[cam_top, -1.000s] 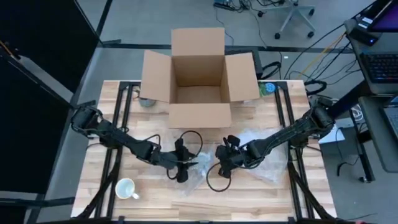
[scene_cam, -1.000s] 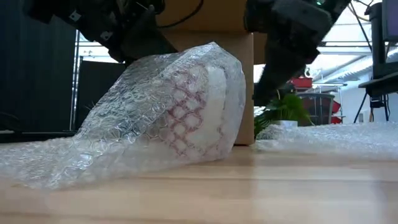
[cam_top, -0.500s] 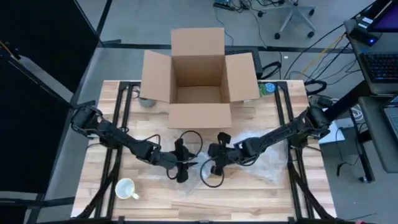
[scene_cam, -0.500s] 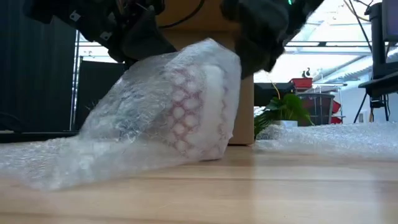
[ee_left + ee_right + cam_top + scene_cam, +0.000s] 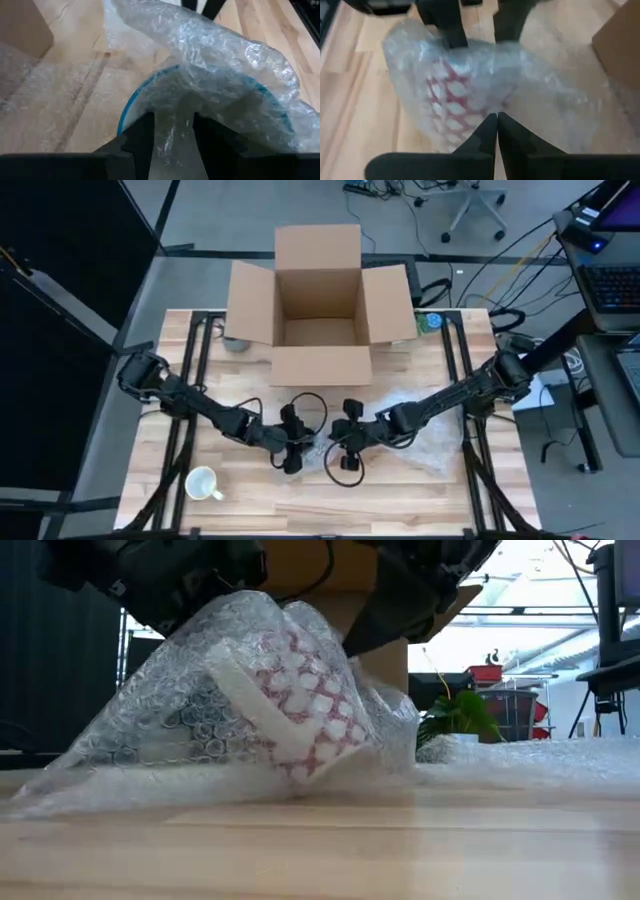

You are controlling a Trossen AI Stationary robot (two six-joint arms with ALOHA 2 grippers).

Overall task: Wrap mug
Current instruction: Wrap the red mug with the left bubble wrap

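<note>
Wrapping is well under way: your mug (image 5: 300,705), white with a red lattice pattern, lies tipped on its side near the middle of the table (image 5: 400,490), just in front of the open cardboard box (image 5: 318,305), and it is already covered by the bubble wrap (image 5: 180,730). Your left gripper (image 5: 292,448) sits at the mug's left side, and its wrist view shows the two fingers apart in front of the mug's wrapped opening. Your right gripper (image 5: 345,448) is on the opposite side, fingers pressed together on a fold of the wrap that it holds over the mug — the right wrist view shows the tips meeting with film caught between them. The main risk, as I judge it, is the wrap sliding out of that thin pinch if you pull across too hard, which would let the fold spring open. Pulling on the wrap could also drag the mug along the wood or twist it away from the left fingers, since the film under them looks slippery. Keep an eye on the two grippers too — they are very near each other, so a wide swing could knock them together. A second mug (image 5: 203,482) stands well apart at the front left and looks safely out of the way.
</note>
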